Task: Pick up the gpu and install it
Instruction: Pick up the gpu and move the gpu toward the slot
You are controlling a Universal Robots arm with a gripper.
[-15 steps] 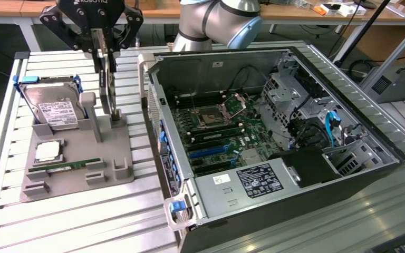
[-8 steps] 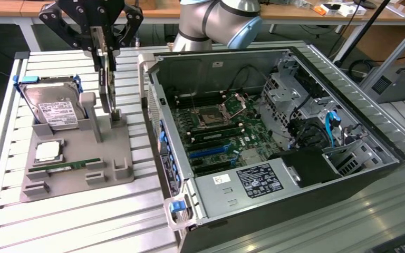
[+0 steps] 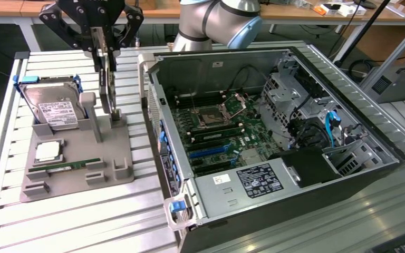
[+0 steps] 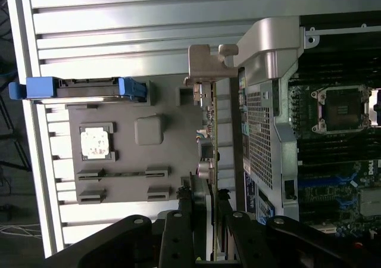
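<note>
Right now your gripper [image 3: 105,48] is clamped on the top edge of the one gpu [image 3: 107,84]. The card hangs on edge above the grey tray [image 3: 76,184], just beside the open case [image 3: 371,132]. Its long axis runs along the case wall, with the bracket [image 4: 205,62] at the hard drive's [image 3: 56,108] end. You also have one processor [image 3: 48,152] and one memory stick [image 3: 65,167]. The card's faces are edge-on and hard to read.

No print can be read: the white label [image 3: 60,113] on the hard drive [image 3: 48,96], and the black label [image 3: 261,180] and small white sticker [image 3: 221,179] inside the computer case [image 3: 294,219], carry text too small to make out.
</note>
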